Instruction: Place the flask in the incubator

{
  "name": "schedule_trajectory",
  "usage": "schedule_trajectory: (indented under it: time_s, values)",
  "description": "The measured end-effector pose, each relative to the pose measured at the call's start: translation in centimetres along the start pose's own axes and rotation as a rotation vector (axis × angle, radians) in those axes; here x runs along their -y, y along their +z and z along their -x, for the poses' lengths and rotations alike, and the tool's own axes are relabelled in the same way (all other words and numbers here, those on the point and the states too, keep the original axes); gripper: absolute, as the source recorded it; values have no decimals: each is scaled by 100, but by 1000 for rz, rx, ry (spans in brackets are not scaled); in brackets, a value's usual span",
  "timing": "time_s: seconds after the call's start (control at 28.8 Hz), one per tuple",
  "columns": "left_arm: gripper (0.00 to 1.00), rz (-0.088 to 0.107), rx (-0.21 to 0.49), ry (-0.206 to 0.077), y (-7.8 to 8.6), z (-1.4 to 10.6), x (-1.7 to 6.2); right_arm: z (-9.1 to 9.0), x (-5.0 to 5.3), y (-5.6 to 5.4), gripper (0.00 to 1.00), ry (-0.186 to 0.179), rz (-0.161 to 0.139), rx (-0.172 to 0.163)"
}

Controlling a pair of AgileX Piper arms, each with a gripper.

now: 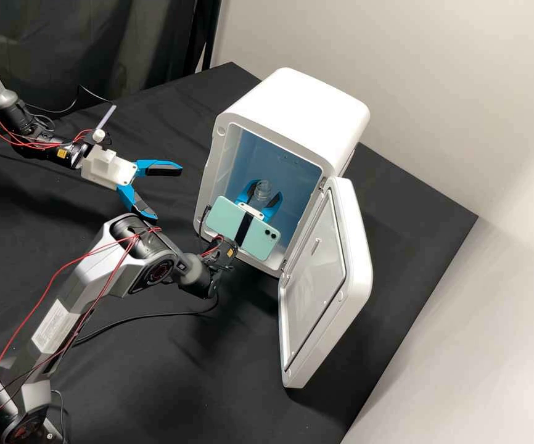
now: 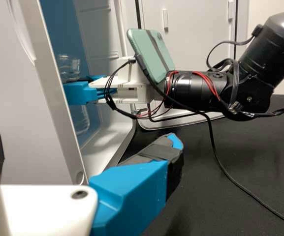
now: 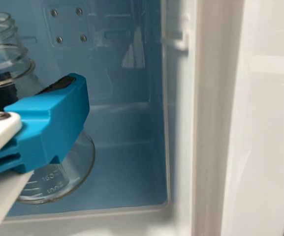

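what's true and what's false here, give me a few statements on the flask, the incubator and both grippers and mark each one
1. The door of the incubator is shut. False: it stands wide open.
2. The right gripper is inside the incubator, closed on the neck of the flask. True.
3. The left gripper holds the flask. False: it is open and empty, outside the incubator.
4. The flask is clear glass and upright. True.
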Motion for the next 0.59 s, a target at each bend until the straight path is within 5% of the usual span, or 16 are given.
schedule_trajectory:
  time_s: [0.24,0.59]
  values:
    - [100,0,0,0,0,0,0,-82,85,98,0,-29,1,35]
    - [100,0,0,2,1,1,-5,-159,180,70,0,-66,4,51]
